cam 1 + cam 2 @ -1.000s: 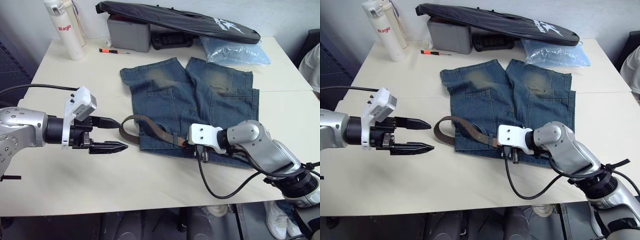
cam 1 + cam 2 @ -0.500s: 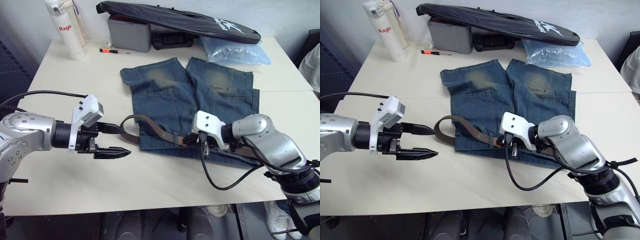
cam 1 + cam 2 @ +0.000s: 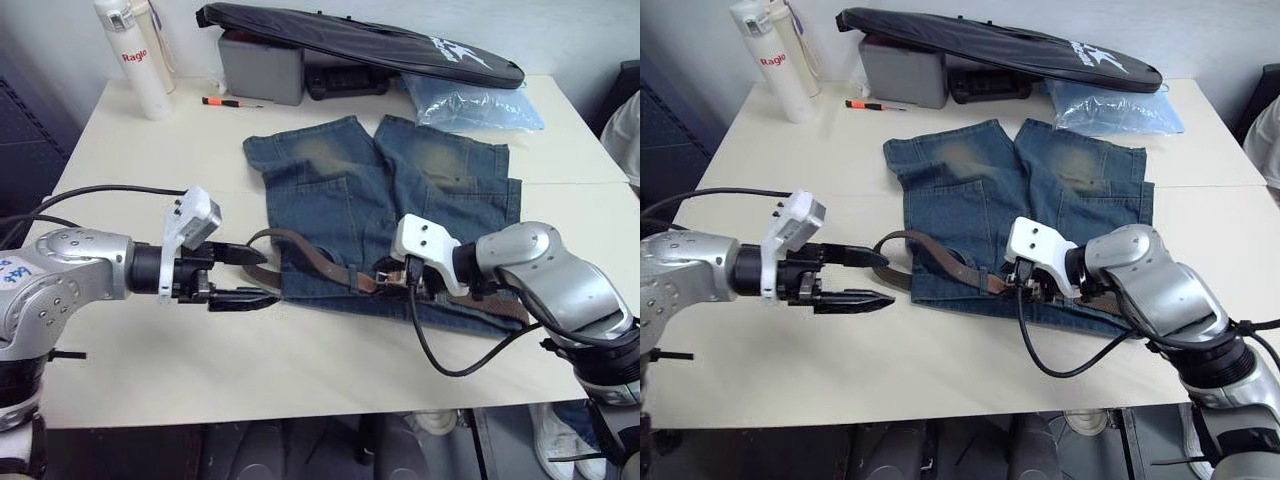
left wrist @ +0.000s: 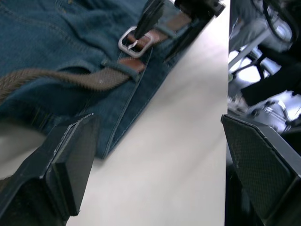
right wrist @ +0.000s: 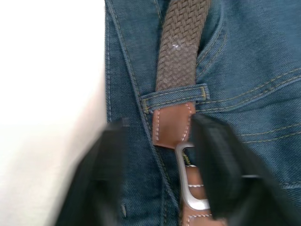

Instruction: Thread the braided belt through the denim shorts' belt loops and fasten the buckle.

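The denim shorts (image 3: 400,180) lie flat in the middle of the table, waistband toward me. The braided belt (image 3: 300,248) runs along the waistband and bows out past the shorts' left edge. In the right wrist view the belt (image 5: 181,42) passes under one of the belt loops (image 5: 176,96), and the silver buckle (image 5: 190,188) lies just beyond its brown leather end. My right gripper (image 3: 385,275) is open, with a finger on either side of the buckle. My left gripper (image 3: 262,277) is wide open at the belt's bowed part and holds nothing.
At the back of the table stand a white bottle (image 3: 135,55), a grey box (image 3: 260,65), a long black bag (image 3: 370,40) and a pale blue plastic bag (image 3: 470,100). A small orange-and-black tool (image 3: 228,102) lies near the box. Bare tabletop (image 3: 300,370) stretches along the near edge.
My right gripper's fingers have gone from shut to open around the buckle. My left gripper has moved right, up to the belt's bend.
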